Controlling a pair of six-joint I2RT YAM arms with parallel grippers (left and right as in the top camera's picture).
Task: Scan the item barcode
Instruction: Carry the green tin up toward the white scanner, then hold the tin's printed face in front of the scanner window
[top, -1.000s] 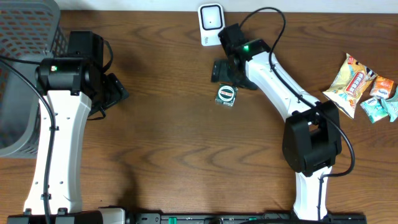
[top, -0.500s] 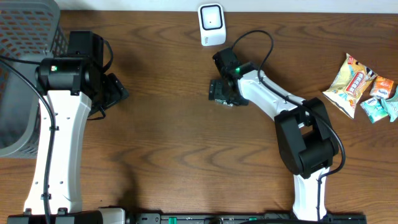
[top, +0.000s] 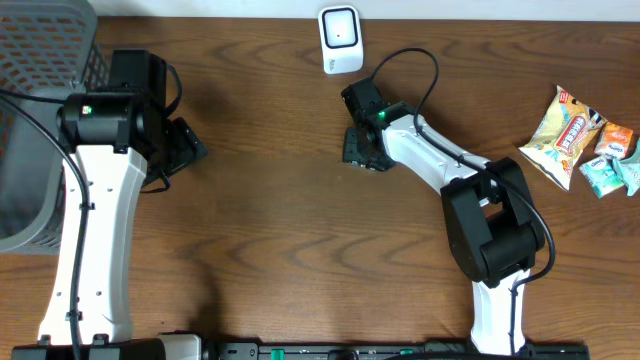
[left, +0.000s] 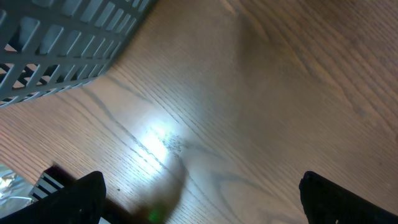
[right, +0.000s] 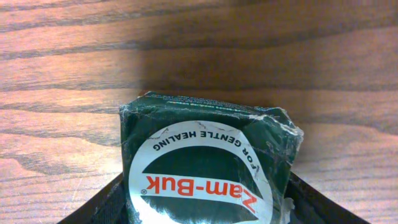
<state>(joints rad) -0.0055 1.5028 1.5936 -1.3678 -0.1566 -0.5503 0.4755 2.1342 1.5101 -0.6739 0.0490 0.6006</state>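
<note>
Seating the right hand (right: 205, 202) squarely on the green Zam-Buk box (right: 208, 155) looks like the step in hand. To do it well, I judge, pinch the two side faces evenly, low enough that the carton cannot pivot, and keep the barcode face uncovered. No barcode shows on the round top label, so it is probably on a side or underneath, and the box would need turning toward the reader once lifted. The corner at 2 o'clock in the right wrist view is crumpled, so a gentle squeeze seems wiser than a hard one.

That hand stands about half open, its dark fingers (right: 102, 202) one at each flank of the box, which lies label-up on the tabletop (top: 270, 220). Whether they press it or only sit just beside it I cannot tell.

Overhead, the white barcode scanner (top: 339, 38) stands at roughly 12 o'clock from the hand, near the far edge. Snack packets (top: 585, 140) lie at 3 o'clock, well apart. At 9 o'clock, well apart, the left hand (left: 202, 199) is spread wide and empty over bare wood, the grey basket (top: 40, 100) near it at 10 o'clock.
</note>
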